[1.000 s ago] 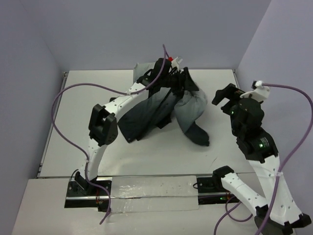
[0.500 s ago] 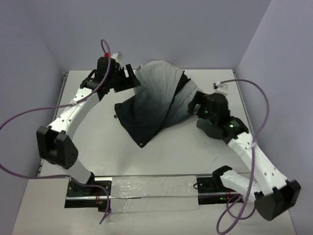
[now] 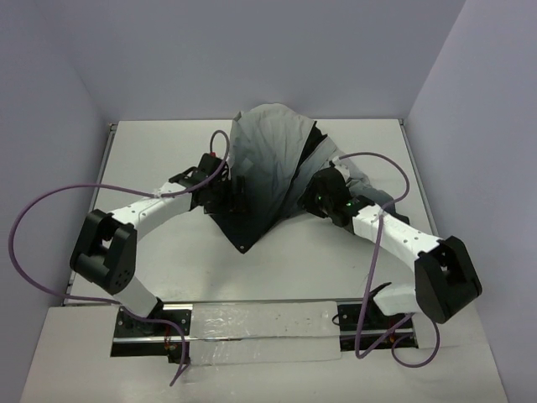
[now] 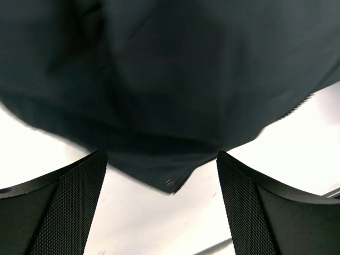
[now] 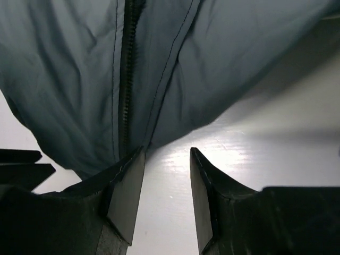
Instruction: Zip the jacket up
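1. The jacket [image 5: 69,79] fills the upper part of the view, its grey shell lying in soft folds.
2. Its dark zipper [image 5: 126,74] runs down the cloth to the lower edge, with a stitched seam [image 5: 172,64] beside it.
3. The right gripper [image 5: 166,170] has its jaws apart, with only bare white table [image 5: 255,149] between them.
4. The jacket's lower edge meets the tip of the finger [image 5: 127,191] on the view's left.

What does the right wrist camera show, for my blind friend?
A grey jacket with a dark zipper fills the top, lying on a white table. The right gripper's fingers stand apart at its hem, bare table between them.
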`<action>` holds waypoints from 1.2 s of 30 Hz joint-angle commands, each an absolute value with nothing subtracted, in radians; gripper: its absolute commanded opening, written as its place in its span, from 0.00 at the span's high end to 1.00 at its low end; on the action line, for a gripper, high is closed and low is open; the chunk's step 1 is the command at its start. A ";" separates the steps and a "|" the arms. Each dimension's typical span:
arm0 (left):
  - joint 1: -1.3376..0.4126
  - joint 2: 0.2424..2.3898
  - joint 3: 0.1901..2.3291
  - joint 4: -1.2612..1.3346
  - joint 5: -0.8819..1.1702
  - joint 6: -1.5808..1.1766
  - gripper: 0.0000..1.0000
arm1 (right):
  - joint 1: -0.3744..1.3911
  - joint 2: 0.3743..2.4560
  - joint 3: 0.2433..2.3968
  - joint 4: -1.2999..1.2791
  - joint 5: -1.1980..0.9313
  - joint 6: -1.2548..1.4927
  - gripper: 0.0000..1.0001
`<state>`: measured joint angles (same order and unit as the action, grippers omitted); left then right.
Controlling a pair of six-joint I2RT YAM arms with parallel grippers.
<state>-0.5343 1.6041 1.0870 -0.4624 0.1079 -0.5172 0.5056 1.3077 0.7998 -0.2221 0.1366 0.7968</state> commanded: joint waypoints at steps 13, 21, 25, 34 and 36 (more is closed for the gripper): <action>-0.551 1.686 1.267 -0.402 0.089 -0.518 1.00 | 0.449 1.534 0.825 -0.015 0.080 0.980 0.20; -0.448 1.519 1.327 -0.431 0.219 -0.542 1.00 | 0.425 1.534 0.807 0.058 0.067 0.963 0.98; -0.377 1.453 1.370 -0.448 0.256 -0.556 1.00 | 0.371 1.430 0.801 -0.034 0.103 0.894 1.00; -0.223 1.387 1.476 -0.483 0.265 -0.644 1.00 | 0.212 1.019 0.857 -0.372 0.241 0.640 1.00; -0.221 1.373 1.477 -0.488 0.262 -0.656 1.00 | 0.209 0.983 0.901 -0.425 0.275 0.595 1.00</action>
